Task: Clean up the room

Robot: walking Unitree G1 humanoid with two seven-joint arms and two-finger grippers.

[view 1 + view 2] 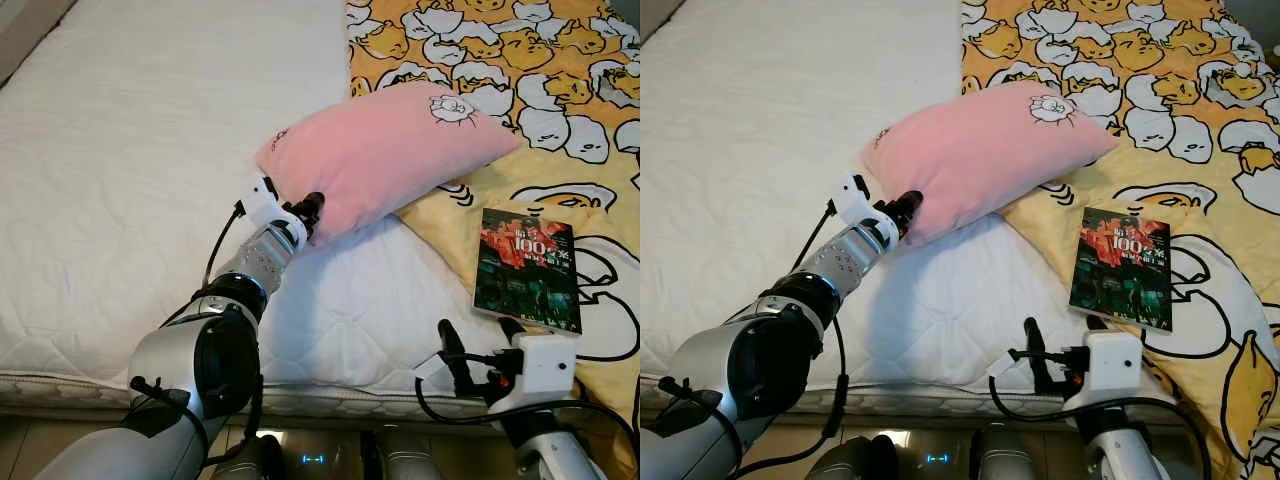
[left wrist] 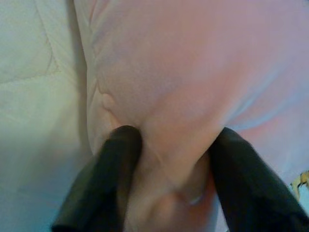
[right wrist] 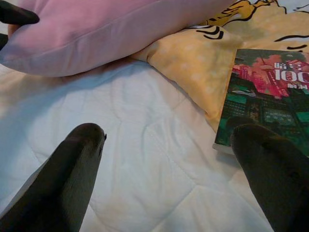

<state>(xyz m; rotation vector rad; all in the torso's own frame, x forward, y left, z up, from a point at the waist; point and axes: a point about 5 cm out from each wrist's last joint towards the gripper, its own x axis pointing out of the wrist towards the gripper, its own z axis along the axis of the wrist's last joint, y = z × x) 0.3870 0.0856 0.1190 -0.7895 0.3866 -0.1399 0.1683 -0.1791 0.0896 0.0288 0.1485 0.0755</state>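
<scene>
A pink pillow (image 1: 385, 150) lies across the white mattress (image 1: 130, 170) and the yellow duck-print blanket (image 1: 560, 60). My left gripper (image 1: 312, 212) is shut on the pillow's near left corner; the left wrist view shows both black fingers (image 2: 108, 179) pinching the pink fabric (image 2: 169, 87). A dark book (image 1: 527, 268) with a red and green cover rests on the blanket to the right. My right gripper (image 1: 478, 350) hovers open above the bed's near edge, just short of the book (image 3: 270, 96), with nothing between its fingers (image 3: 72, 169).
The bed's front edge (image 1: 330, 400) runs just before me, with the floor below it. The white mattress stretches wide to the left. The blanket covers the bed's right side.
</scene>
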